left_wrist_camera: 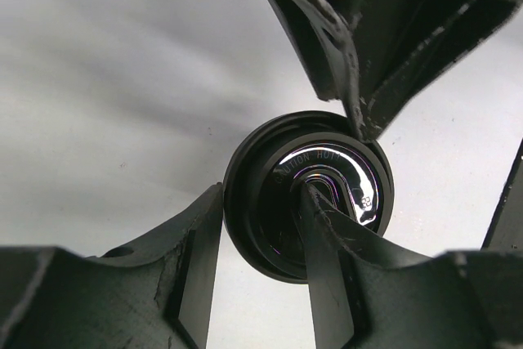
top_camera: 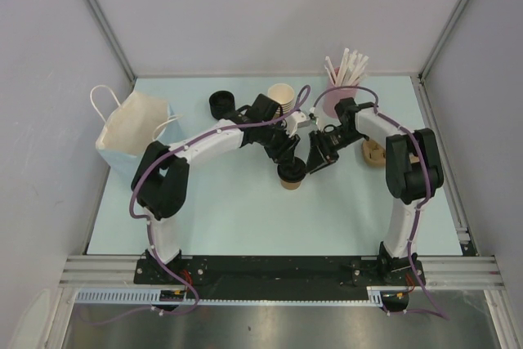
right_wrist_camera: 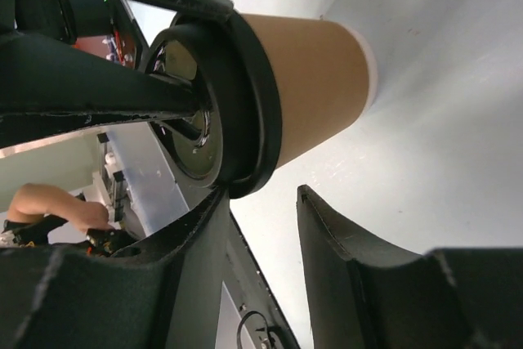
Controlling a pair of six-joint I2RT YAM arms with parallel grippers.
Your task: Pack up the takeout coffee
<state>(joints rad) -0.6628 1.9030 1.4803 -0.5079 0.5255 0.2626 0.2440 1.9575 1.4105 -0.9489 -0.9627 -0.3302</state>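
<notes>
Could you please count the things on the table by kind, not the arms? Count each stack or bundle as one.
Lidded brown cup: 1
Stack of lidless brown cups: 1
Pink cup of white sticks: 1
Black lid pile: 1
White paper bag: 1
Unclear brown item: 1
Total: 6

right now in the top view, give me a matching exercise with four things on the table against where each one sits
Things
1. takeout coffee
2. paper bag
3. pink cup of white sticks
4. black round stack

Places
A. at the back, right of centre
B. far left
C. in the middle, nearer the arm bases than the other three
D. at the back, left of centre

Pairs: 1-C, 2-B, 3-A, 4-D
</notes>
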